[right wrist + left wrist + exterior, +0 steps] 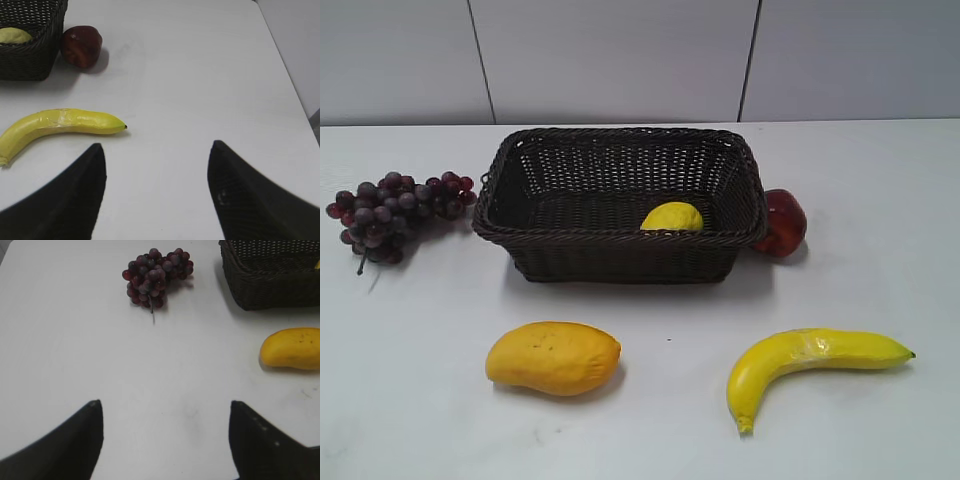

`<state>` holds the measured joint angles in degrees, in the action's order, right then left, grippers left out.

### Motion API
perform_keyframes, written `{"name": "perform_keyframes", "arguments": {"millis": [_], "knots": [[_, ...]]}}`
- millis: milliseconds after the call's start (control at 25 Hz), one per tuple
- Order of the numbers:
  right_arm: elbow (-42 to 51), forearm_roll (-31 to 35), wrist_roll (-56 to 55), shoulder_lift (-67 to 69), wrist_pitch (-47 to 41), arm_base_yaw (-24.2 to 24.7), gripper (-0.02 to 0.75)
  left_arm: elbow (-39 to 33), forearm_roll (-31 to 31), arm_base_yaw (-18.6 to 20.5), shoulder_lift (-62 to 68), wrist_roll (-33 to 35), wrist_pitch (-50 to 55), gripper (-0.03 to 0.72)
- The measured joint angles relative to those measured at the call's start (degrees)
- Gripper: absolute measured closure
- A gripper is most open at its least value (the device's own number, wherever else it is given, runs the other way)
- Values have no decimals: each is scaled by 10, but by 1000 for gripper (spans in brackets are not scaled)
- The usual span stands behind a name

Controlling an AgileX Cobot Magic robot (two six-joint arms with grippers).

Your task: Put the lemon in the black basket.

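The lemon (672, 217) lies inside the black basket (620, 240), on its floor toward the front right, with its lower part hidden behind the braided front rim. In the right wrist view the same fruit shows as a pale yellow patch over the basket's edge at the upper left corner. The basket stands on the white table (880, 300), toward the back and about mid-width.

A dark red apple (781, 222) sits against the basket's right side, touching it or very nearly so; the pictures do not settle which. A bunch of dark purple-red grapes (392, 212) lies just to the left of the basket, apart from it. In front of the basket, nearer the camera, an orange-yellow mango (553, 357) lies on the left and a curved yellow banana (805, 364) on the right, the two well apart from each other and from the basket.

Neither arm shows in the exterior view. In the left wrist view the left gripper (166, 407) hangs over bare table with its two dark fingers spread wide and nothing between them, the grapes and mango ahead of it. In the right wrist view the right gripper (157, 152) is likewise spread wide and holds nothing, over bare table just near the banana's tip
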<state>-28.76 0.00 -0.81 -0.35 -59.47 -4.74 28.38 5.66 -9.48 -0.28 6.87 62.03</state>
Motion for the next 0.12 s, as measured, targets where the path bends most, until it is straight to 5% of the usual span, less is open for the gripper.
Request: {"name": "perform_keyframes", "arguments": {"millis": [120], "knots": [[0, 0, 0, 0, 0, 0, 251, 0, 0, 0, 0, 0, 0, 110]]}}
